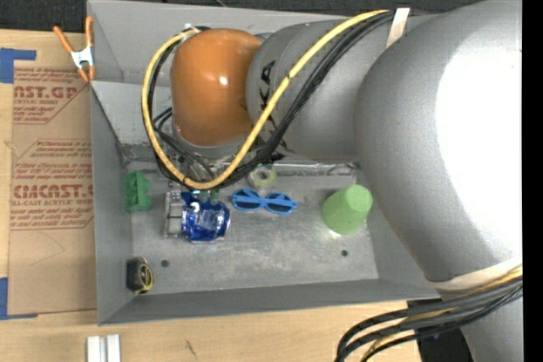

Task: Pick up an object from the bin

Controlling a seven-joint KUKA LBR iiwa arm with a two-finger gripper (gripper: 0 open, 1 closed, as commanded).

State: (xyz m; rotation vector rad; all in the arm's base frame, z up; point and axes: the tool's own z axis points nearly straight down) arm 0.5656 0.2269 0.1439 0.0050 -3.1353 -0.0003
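1. Camera view: arm (pixel 407 114) comes in from the right and covers most of the upper and right part of the bin (pixel 254 271).
2. Orange wrist cover (pixel 212 85) sits over the bin's left-centre. Yellow and black cables (pixel 161 144) loop round it.
3. Pincer (pixel 181 214) pokes out below the cover, low over the bin floor, left of centre. Some of its metal shows, but the cover and cables hide too much: cannot tell whether it is open or closed.
4. Blue clear thing (pixel 208 222) lies right at the pincer, touching it or just beside it on the right. Cannot tell if it is gripped.
5. Blue sunglasses (pixel 263 202) lie flat on the floor just right of that, apart from the pincer.
6. Pale ring (pixel 263 177) is just above the sunglasses, at the arm's edge.
7. Green cylinder (pixel 346 209) is further right, close under the arm, well apart from the pincer.
8. Green block (pixel 136 192) is left of the pincer, near the left wall.
9. Small black-and-yellow thing (pixel 140 275) is in the lower-left corner, well apart from the rest.
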